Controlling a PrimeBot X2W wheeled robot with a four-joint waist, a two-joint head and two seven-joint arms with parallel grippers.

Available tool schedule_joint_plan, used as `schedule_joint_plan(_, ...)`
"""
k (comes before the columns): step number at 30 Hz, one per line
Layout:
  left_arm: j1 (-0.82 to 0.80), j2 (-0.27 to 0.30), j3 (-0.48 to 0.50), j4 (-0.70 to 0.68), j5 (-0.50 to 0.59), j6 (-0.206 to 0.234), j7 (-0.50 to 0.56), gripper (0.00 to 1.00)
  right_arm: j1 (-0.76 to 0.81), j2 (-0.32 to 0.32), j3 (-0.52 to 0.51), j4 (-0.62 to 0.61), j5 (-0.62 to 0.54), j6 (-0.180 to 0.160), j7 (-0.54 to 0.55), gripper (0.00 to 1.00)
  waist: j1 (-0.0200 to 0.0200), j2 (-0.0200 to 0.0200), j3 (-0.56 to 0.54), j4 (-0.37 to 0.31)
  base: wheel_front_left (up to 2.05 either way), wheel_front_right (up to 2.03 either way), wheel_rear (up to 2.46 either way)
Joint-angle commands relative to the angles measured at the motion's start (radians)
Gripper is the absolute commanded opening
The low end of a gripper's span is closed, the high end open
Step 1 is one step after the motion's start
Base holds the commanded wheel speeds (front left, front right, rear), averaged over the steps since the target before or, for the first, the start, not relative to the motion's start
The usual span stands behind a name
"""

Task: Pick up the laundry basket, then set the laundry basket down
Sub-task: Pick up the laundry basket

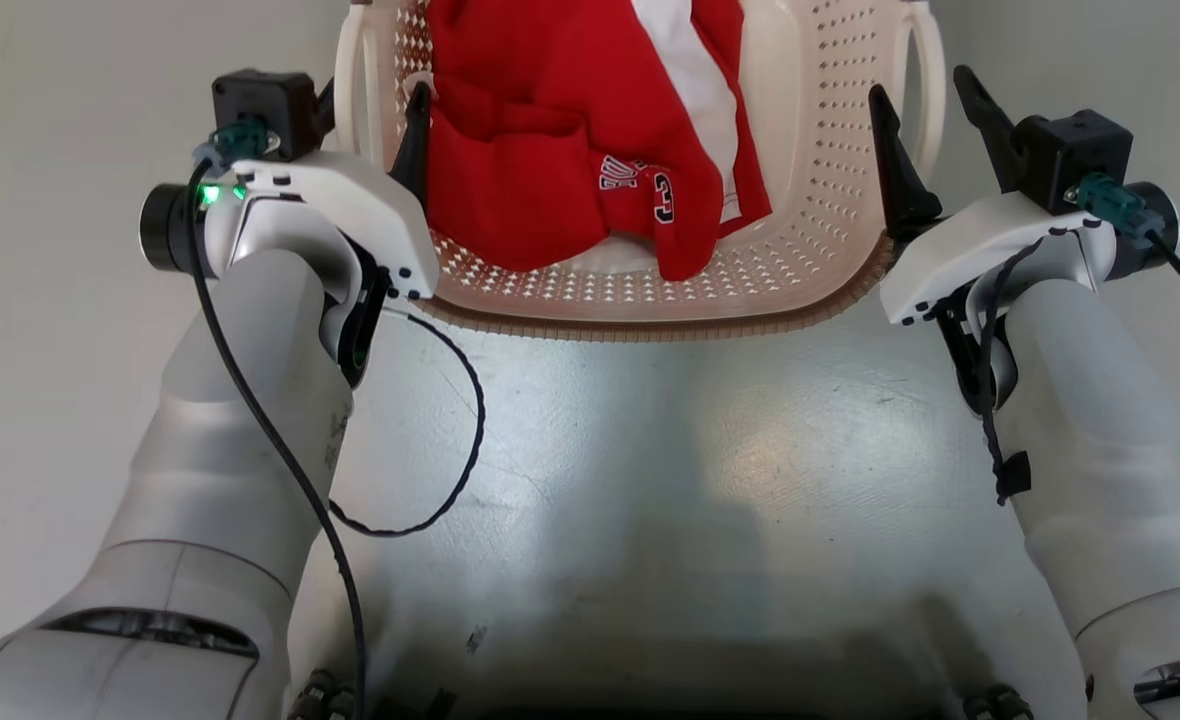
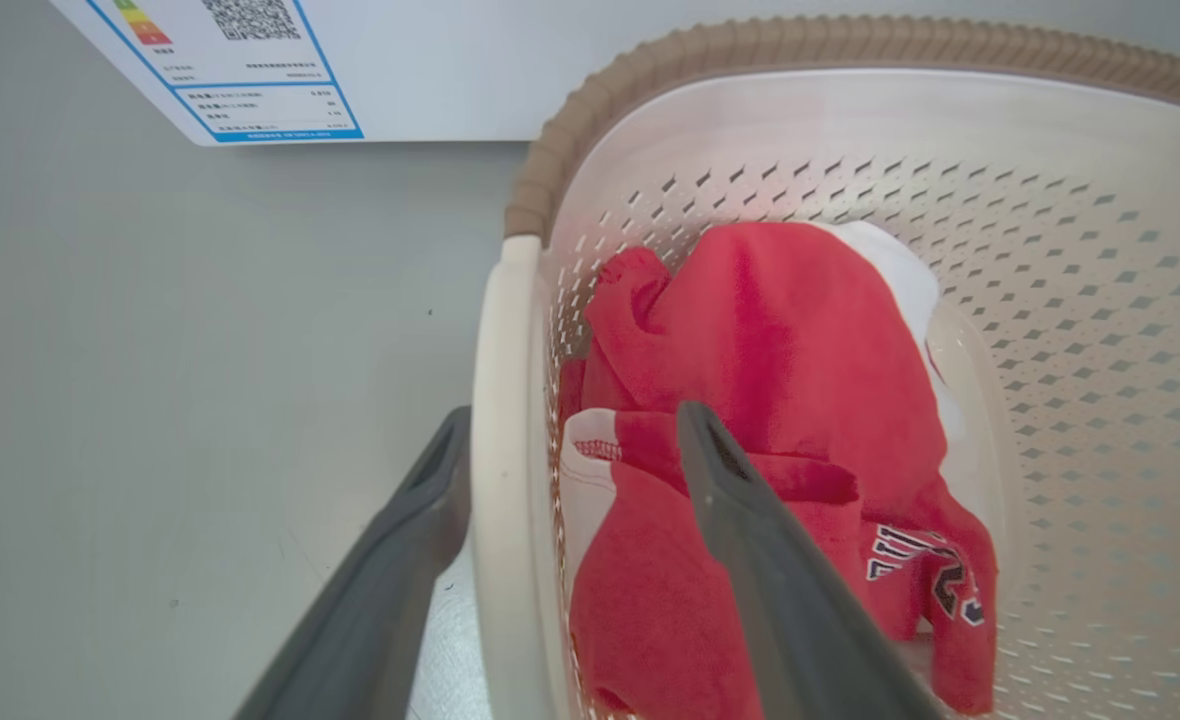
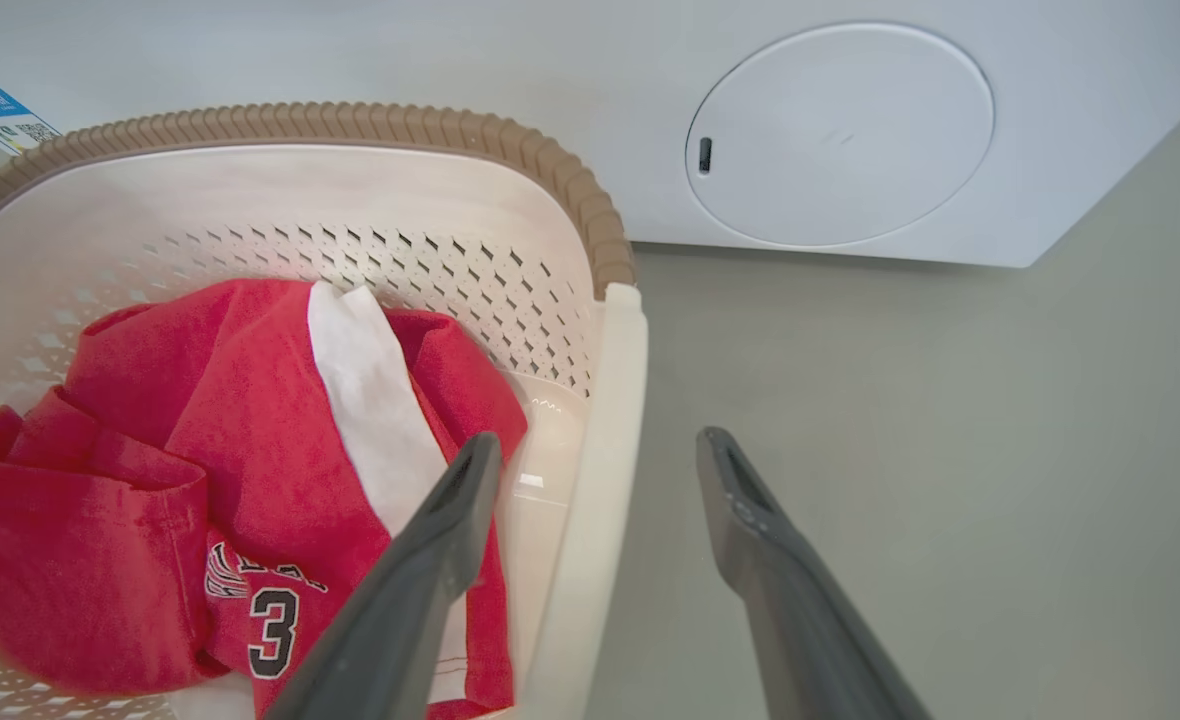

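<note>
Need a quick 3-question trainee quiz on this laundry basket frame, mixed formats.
1. True or false: the left claw is open, with one finger inside the laundry basket and the other outside its left handle.
2. What lies in the basket? A) a red garment B) a blue towel C) nothing
3. Fill in: the digit printed on the garment is ___.
Key: 1 true; 2 A; 3 "3".

Grey floor (image 3: 950, 450) — white washer (image 3: 370, 50) (round door (image 3: 840, 135)) behind.
</note>
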Motion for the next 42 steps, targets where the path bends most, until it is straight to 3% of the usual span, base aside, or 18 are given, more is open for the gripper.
schedule_joint_plan(1, 0.008, 0.027, 0.008, 0.000, 0.002, 0.009, -0.006, 1.00, 0.020, 0.018, 0.014, 0.001, -0.009, 0.006, -0.014, 1.00, -0.0001, 0.0000, 0.009, 0.003, 0.00, 0.00, 0.00)
schedule_joint_plan(19, -0.057, 0.026, -0.056, 0.102, 0.007, 0.013, -0.006, 1.00, -0.013, 0.035, 0.029, 0.069, 0.009, 0.006, -0.014, 1.00, -0.0001, 0.0000, 0.027, -0.001, 0.00, 0.00, 0.00)
schedule_joint_plan(32, -0.058, 0.026, -0.075, 0.097, 0.002, 0.025, -0.006, 1.00, -0.011, 0.037, 0.038, 0.077, -0.014, 0.006, -0.014, 1.00, -0.0001, 0.0000, 0.019, 0.000, 0.00, 0.00, 0.00)
schedule_joint_plan(33, -0.057, 0.026, -0.070, 0.093, -0.003, 0.028, -0.006, 0.53, -0.012, 0.037, 0.041, 0.074, -0.019, 0.006, -0.014, 1.00, -0.0001, 0.0000, 0.018, -0.001, 0.00, 0.00, 0.00)
schedule_joint_plan(34, -0.056, 0.027, -0.070, 0.094, -0.005, 0.029, -0.006, 0.00, -0.013, 0.037, 0.044, 0.071, -0.022, 0.006, -0.014, 0.69, -0.0001, 0.0000, 0.016, -0.003, 0.00, 0.00, 0.00)
schedule_joint_plan(35, -0.055, 0.027, -0.071, 0.097, -0.005, 0.029, -0.006, 0.00, -0.012, 0.037, 0.049, 0.073, -0.024, 0.006, -0.014, 0.00, -0.0001, 0.0000, 0.014, -0.004, 0.00, 0.00, 0.00)
schedule_joint_plan(42, -0.017, 0.027, -0.079, 0.131, -0.020, 0.029, 0.012, 0.00, -0.009, 0.038, 0.071, 0.201, -0.031, 0.006, -0.011, 0.00, -0.0001, 0.0000, -0.049, -0.017, 0.00, 0.00, 0.00)
